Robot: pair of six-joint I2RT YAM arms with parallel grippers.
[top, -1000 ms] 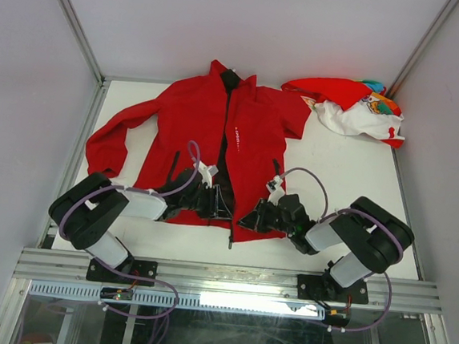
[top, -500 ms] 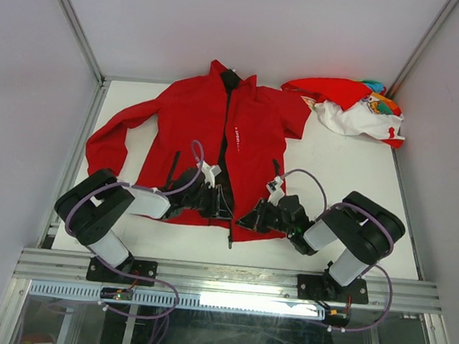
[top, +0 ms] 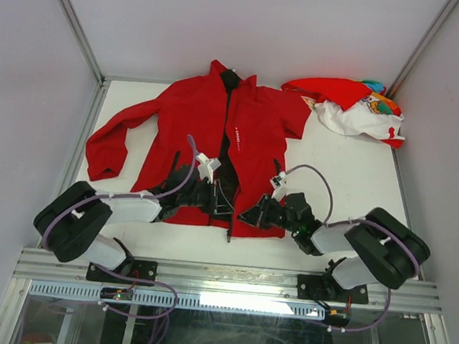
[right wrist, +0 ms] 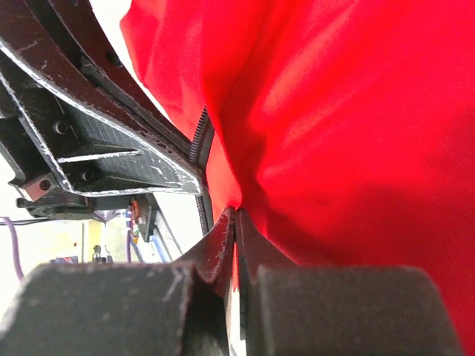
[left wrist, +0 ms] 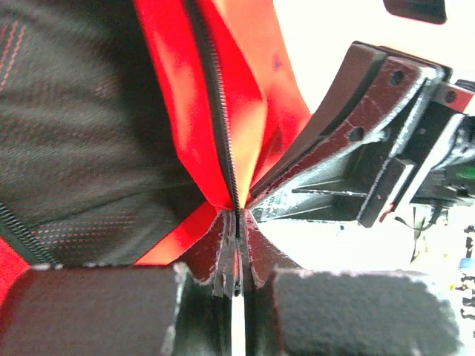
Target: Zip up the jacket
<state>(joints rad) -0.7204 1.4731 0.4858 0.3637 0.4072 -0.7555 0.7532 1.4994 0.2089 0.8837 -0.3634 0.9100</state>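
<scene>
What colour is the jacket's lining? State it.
Black mesh; the jacket's lining shows best in the left wrist view.

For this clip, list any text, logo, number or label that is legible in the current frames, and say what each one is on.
White chest lettering on the red jacket: a short line of characters, too small to read.
Colourful print on the red-and-white garment: too small to tell if it holds any words.
Both wrist views: no text visible.
</scene>
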